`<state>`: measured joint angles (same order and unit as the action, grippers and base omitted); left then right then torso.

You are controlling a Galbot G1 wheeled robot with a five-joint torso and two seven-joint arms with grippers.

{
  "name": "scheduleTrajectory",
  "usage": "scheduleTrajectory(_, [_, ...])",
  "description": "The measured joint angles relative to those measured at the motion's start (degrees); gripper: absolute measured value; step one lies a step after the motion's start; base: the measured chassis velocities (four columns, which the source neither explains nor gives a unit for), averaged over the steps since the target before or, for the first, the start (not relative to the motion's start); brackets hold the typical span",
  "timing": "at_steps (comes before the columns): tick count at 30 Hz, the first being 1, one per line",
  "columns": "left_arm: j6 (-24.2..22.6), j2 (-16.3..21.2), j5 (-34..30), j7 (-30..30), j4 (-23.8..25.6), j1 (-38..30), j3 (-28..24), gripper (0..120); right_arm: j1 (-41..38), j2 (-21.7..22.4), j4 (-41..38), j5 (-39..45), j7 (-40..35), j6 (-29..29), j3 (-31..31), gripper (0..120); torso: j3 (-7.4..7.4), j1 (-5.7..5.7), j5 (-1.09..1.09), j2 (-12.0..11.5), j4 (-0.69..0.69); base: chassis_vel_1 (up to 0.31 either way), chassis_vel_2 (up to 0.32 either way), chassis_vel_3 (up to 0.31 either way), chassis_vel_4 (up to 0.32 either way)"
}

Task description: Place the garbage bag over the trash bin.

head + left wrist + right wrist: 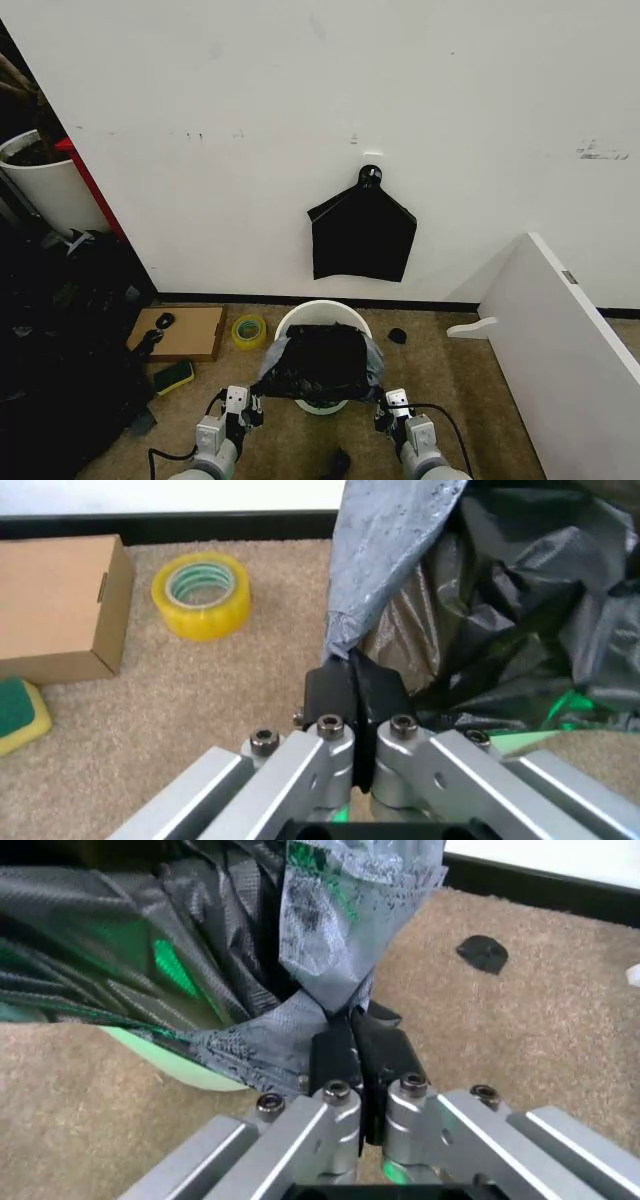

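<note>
The garbage bag (322, 362) hangs stretched between the two grippers, draped over the near part of the trash bin (322, 316) so that its crinkled black plastic covers the front of the opening while the far arc of the cream rim shows beyond it. The left gripper (252, 405) sits low at the bag's left corner; in the left wrist view its black fingers (330, 691) are pressed together with a fold of the bag's edge pinched between them, the film rising from the pinch in a pale, stretched strip. The right gripper (385, 406) mirrors it at the bag's right corner, and the right wrist view shows its fingers (335, 1054) likewise clamped together on a bunched bit of the grey-sheened plastic, with the bin's light wall just beneath the bag. Both grippers are close in front of the bin, above the tan carpet (480, 380).

To the left of the bin lies a roll of yellow tape (249, 330), and beyond that a flat cardboard box (180, 332) with a green-and-yellow sponge (174, 376) nearer the robot. A small black object (397, 335) rests on the carpet to the bin's right, near a white board (565, 345) leaning at the right edge. On the white wall behind the bin hangs a flat black pentagon-shaped bag (361, 238) from a hook.
</note>
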<state>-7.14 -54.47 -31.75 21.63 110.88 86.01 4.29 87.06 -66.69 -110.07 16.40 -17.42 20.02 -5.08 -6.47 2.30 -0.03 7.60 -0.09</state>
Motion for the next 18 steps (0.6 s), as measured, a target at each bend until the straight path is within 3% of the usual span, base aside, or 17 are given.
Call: scheduleTrajectory(18, [-0.80,-1.26,-0.17,1.08,-6.79,-5.16,0.26,0,-2.53,-0.46,4.35,1.01,-0.75,-1.12,-1.35,0,0.00,0.00,0.01,0.00,0.00,0.000,0.000,0.000,0.000])
